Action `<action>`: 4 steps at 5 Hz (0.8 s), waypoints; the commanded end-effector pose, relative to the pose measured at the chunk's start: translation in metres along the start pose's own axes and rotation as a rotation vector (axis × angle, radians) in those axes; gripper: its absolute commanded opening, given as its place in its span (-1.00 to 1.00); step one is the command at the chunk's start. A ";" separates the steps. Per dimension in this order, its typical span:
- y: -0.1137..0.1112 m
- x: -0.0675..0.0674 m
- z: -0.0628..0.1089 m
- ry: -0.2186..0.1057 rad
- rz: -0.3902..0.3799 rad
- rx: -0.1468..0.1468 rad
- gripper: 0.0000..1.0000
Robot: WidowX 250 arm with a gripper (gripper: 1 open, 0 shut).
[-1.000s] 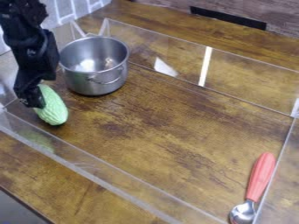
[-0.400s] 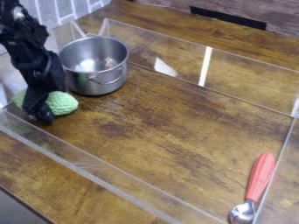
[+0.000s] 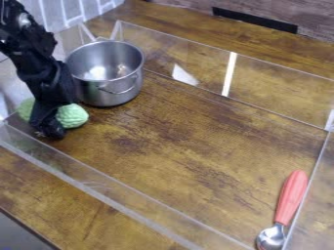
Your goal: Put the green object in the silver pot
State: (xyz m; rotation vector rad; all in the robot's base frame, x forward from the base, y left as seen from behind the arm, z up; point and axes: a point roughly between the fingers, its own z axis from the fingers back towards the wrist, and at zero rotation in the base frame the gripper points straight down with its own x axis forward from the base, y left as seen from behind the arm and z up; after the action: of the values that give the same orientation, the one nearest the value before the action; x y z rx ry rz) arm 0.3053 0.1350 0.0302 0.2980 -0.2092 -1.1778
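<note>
the green object (image 3: 68, 116) lies on the wooden table (image 3: 196, 146), near the left corner inside the clear plastic walls (image 3: 229, 73). it sits just in front of the silver pot (image 3: 104, 71), close to it but not inside. the pot looks empty.

the black end effector (image 3: 49, 125) is down right at the green object, across its middle, and covers part of it. its fingers are closed around it.

i think this is the grabbing step. the arm is low and at the lump, and the lump is held now. next, i think it must go up over the pot's rim and be let go inside.

the fingertips are dark and small here, so i cannot tell if they touch the table. the middle of the lump is hidden. far away at the bottom right lies a spoon (image 3: 284, 213) with a red handle, cut off by the edge.
</note>
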 end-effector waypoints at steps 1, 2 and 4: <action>0.007 -0.005 0.002 -0.001 0.022 0.010 1.00; 0.008 -0.004 -0.001 -0.005 0.026 0.011 -1.00; 0.012 -0.002 -0.002 -0.012 0.030 0.009 -1.00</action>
State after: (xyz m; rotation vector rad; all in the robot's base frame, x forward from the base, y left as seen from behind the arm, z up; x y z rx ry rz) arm 0.3158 0.1376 0.0300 0.2925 -0.2277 -1.1661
